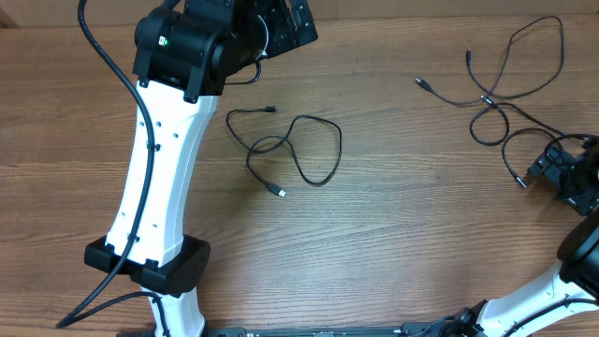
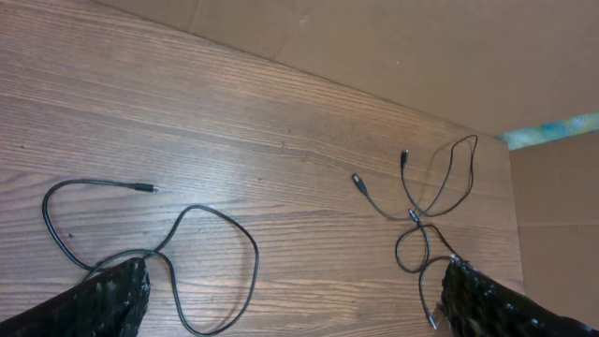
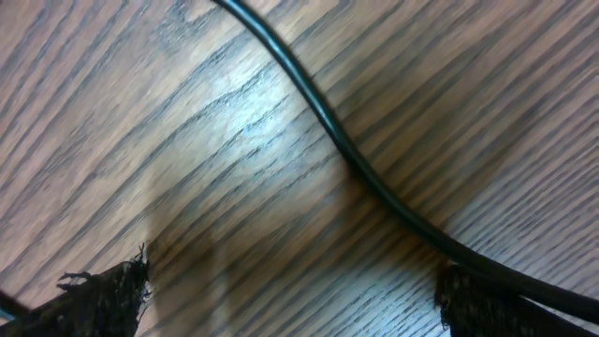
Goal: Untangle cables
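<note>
One black cable lies in loose loops at the table's centre, both plug ends free; it also shows in the left wrist view. A tangle of cables lies at the right and shows in the left wrist view. My left gripper is raised at the far edge, open and empty. My right gripper is low at the tangle's lower right end. It is open, and a cable strand runs across the wood to its right finger.
The wooden table carries everything. My left arm's white link crosses the left side, with a thick black arm cable beside it. A brown cardboard wall stands behind the table's far edge.
</note>
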Robot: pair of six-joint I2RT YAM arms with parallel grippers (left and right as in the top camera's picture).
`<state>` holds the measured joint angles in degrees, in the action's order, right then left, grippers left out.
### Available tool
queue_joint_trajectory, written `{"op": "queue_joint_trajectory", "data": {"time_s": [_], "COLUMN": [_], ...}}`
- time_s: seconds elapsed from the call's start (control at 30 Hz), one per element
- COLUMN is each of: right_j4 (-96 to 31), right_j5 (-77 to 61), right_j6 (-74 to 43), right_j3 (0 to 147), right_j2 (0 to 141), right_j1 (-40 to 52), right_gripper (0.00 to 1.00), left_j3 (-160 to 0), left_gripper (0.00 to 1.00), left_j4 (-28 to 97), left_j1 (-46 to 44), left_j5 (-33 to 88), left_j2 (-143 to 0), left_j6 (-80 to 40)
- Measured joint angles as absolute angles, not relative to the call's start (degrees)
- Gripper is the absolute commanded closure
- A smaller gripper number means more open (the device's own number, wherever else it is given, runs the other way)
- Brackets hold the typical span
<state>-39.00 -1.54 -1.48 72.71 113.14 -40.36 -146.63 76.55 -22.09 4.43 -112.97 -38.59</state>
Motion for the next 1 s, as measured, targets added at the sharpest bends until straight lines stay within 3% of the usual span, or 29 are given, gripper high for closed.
{"op": "queue_joint_trajectory", "data": {"time_s": [1.0], "right_j4": [-19.68], "right_j5": [-2.33], "right_j6": [-0.64], "right_j3": [72.69], "right_j2": [114.56], "right_j1": [-40.36], "right_gripper": [0.00], "left_j3": [-146.61], "left_gripper": [0.00], "left_j4": [76.55], "left_j1": [-22.09], "left_j5": [4.43], "left_j2": [-112.97], "left_j6": [-38.59]}}
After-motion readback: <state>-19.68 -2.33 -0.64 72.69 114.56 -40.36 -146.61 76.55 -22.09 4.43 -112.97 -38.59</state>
